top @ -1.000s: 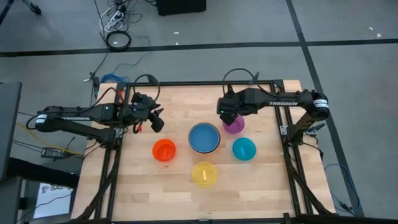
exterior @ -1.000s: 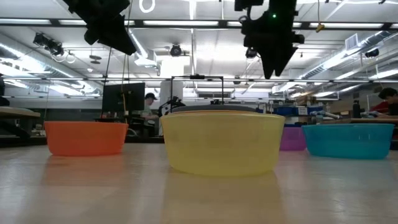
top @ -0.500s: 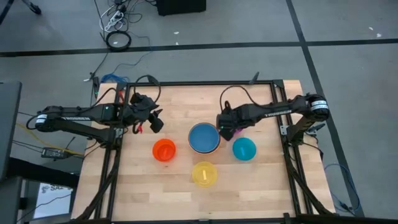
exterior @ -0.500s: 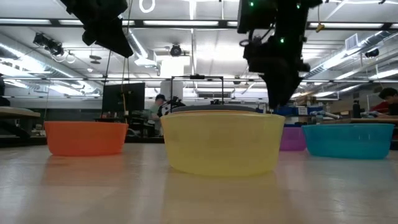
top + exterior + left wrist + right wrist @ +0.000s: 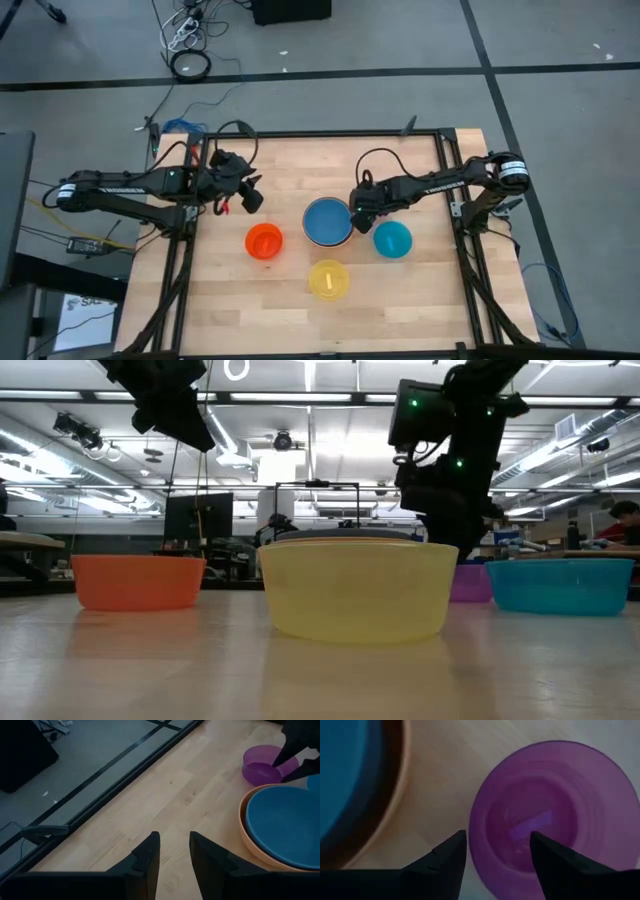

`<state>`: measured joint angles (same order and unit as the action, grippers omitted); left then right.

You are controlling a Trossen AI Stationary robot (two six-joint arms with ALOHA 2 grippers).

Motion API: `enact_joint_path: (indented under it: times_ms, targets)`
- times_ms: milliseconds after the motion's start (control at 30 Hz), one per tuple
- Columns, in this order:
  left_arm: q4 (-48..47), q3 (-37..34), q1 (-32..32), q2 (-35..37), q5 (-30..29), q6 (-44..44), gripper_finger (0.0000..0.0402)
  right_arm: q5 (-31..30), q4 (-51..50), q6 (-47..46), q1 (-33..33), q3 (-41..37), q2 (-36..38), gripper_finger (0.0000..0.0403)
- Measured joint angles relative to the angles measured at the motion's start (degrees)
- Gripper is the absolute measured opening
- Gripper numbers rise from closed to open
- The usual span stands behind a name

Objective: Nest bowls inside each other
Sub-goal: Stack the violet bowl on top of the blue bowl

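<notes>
A purple bowl (image 5: 555,805) sits on its base on the wooden table, to the right of the blue bowl (image 5: 327,221). The blue bowl is nested in the larger orange bowl (image 5: 243,827). My right gripper (image 5: 497,852) hangs open, pointing steeply down over the purple bowl's rim (image 5: 474,832). One finger is outside the bowl and the other over its hollow. The arm hides most of this bowl in the high view. My left gripper (image 5: 252,197) waits open above the table's left part. Red-orange (image 5: 264,241), yellow (image 5: 329,280) and teal (image 5: 392,240) bowls stand apart nearer the front.
A black metal frame (image 5: 440,180) runs around the tabletop. In the low view the yellow bowl (image 5: 358,590) hides my right gripper's fingertips. Bare wood (image 5: 290,165) lies along the far edge, between the two arms.
My right gripper has come down from high above the table onto the purple bowl. It has shifted a little toward the near edge and tipped to point more steeply down. The bowls have stayed where they were.
</notes>
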<state>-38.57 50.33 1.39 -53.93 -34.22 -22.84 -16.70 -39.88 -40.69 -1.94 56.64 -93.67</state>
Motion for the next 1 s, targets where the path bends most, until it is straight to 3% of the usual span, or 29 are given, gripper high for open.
enact_joint_path:
  times_ms: [167, 300, 400, 567, 1000]
  targets:
    - [0.1, 0.0, 0.0, 0.0, 0.0, -0.1, 0.0115, 0.0, 3.2, 1.1, -1.4, -2.6, 0.0, 0.0199]
    - [0.1, 0.0, 0.0, 0.0, 0.0, -0.2, 0.0115, 0.1, 4.0, 3.1, -2.8, -2.9, 0.0, 0.0173]
    - [0.1, 0.0, 0.0, 0.0, 0.0, -0.4, 0.0115, 0.5, 4.3, 3.7, -3.8, -2.9, 0.0, 0.0129]
    - [0.1, 0.0, 0.0, 0.0, 0.0, -0.5, 0.0115, 2.4, 4.3, 6.2, -5.8, -2.9, 0.0, 0.0016]
    - [0.1, 0.0, 0.0, 0.0, 0.0, -0.5, 0.0115, -3.1, 5.4, 9.5, -6.8, 0.2, 3.2, 0.0001]
